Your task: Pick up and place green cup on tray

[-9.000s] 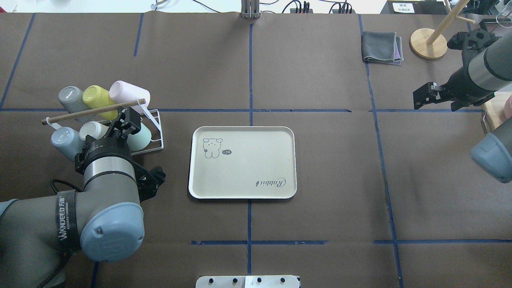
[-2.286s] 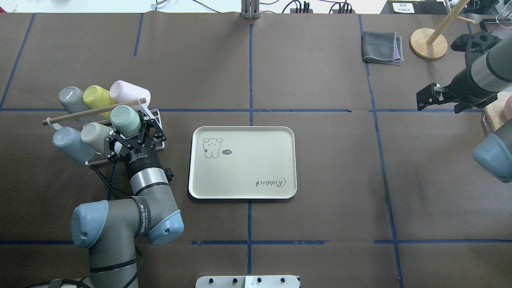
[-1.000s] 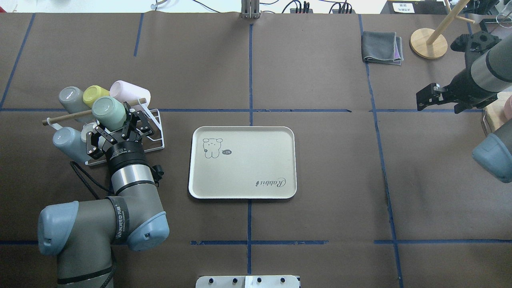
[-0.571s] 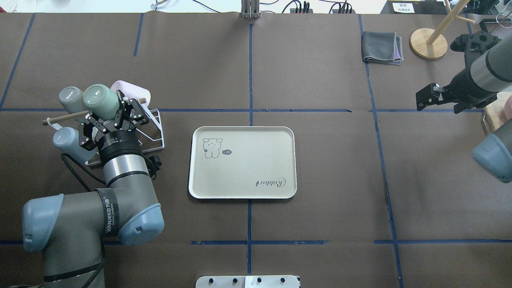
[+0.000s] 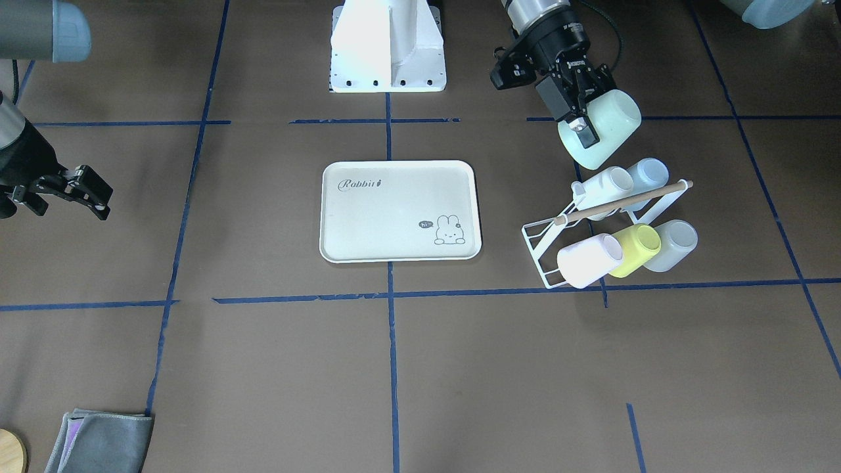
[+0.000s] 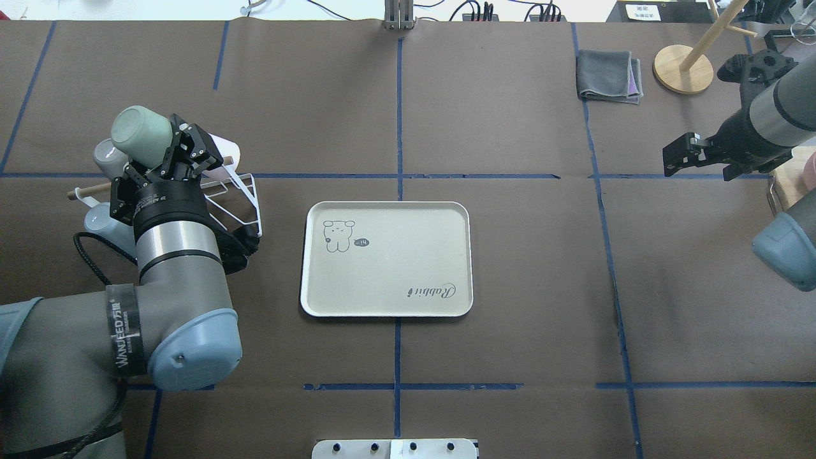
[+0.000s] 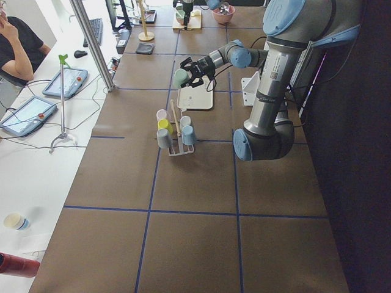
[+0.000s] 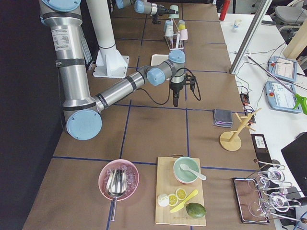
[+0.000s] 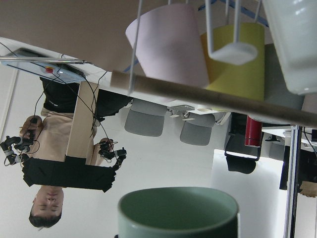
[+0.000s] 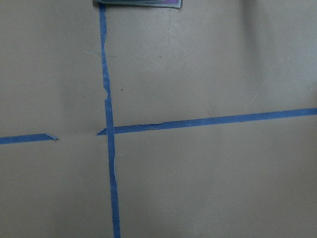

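My left gripper (image 6: 159, 152) is shut on the pale mint-green cup (image 6: 140, 132) and holds it tilted in the air, above the white wire cup rack (image 6: 247, 203). The front-facing view shows the same gripper (image 5: 581, 117) with the green cup (image 5: 608, 128) clear of the rack (image 5: 540, 242). The cup's rim fills the bottom of the left wrist view (image 9: 178, 210). The cream Rabbit tray (image 6: 395, 271) lies bare at the table's middle, to the cup's right; it also shows in the front-facing view (image 5: 387, 223). My right gripper (image 6: 677, 155) hovers open and empty at the far right.
The rack holds a pink cup (image 5: 588, 261), a yellow-green cup (image 5: 635, 249), a grey cup (image 5: 671, 244), a white cup (image 5: 606, 186) and a pale blue cup (image 5: 648, 173) under a wooden bar (image 5: 624, 202). A folded grey cloth (image 6: 609, 76) and a wooden stand base (image 6: 682, 69) sit at the back right.
My left gripper closed on the green cup in the rack, pulled it off and has carried it up and toward the far left. The right arm has barely moved.
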